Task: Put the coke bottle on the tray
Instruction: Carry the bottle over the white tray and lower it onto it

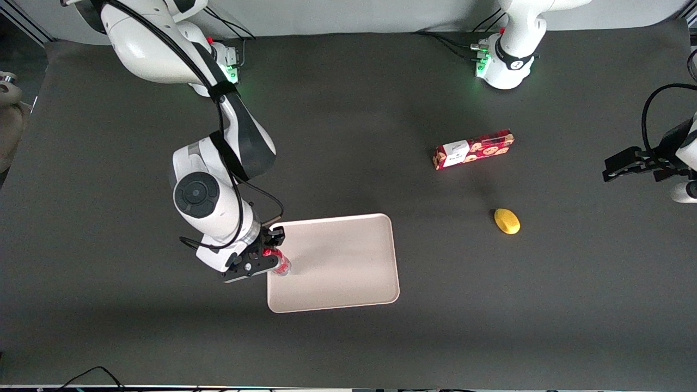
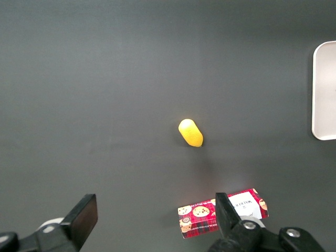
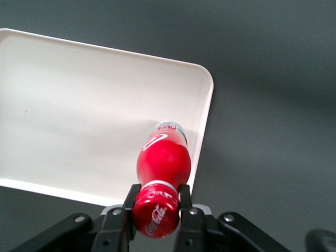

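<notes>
The coke bottle is red, with a red cap bearing white script, and it hangs upright over the tray just inside one of its short edges. My gripper is shut on the bottle's cap, one finger on each side. In the front view the gripper holds the bottle above the pale beige tray, at the tray's edge toward the working arm. I cannot tell whether the bottle's base touches the tray.
A long red cookie box with a white label lies farther from the front camera, toward the parked arm's end. A yellow lemon-like object sits nearer than the box. Dark grey table surrounds the tray.
</notes>
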Available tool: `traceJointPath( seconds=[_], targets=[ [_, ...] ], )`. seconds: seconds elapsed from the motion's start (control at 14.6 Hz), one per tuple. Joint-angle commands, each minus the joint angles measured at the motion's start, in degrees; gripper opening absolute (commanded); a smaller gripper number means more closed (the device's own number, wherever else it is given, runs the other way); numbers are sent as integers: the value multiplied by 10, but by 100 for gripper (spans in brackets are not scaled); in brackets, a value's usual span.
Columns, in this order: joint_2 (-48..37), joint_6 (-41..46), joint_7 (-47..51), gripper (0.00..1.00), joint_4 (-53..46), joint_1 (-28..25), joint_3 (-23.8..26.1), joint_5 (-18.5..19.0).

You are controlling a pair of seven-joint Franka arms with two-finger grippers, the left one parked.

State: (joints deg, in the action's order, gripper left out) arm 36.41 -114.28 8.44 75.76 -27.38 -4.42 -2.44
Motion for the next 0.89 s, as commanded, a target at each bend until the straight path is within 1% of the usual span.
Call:
traceJointPath(
  seconds=[0.0,0.48,0.55,0.61,0.68,0.82],
  targets=[
    [23,-2,-10,0,-19,1,-1,-6],
    [40,-28,-4,0,-9,2,-2,-6],
    [44,-30,-4,21,-9,2,-2,-6],
    [44,-31,-4,70,-9,3,-2,-6],
    [44,-31,-4,100,-9,3,-2,-6],
    [44,-31,-2,100,-9,5,-1,-7]
  ],
)
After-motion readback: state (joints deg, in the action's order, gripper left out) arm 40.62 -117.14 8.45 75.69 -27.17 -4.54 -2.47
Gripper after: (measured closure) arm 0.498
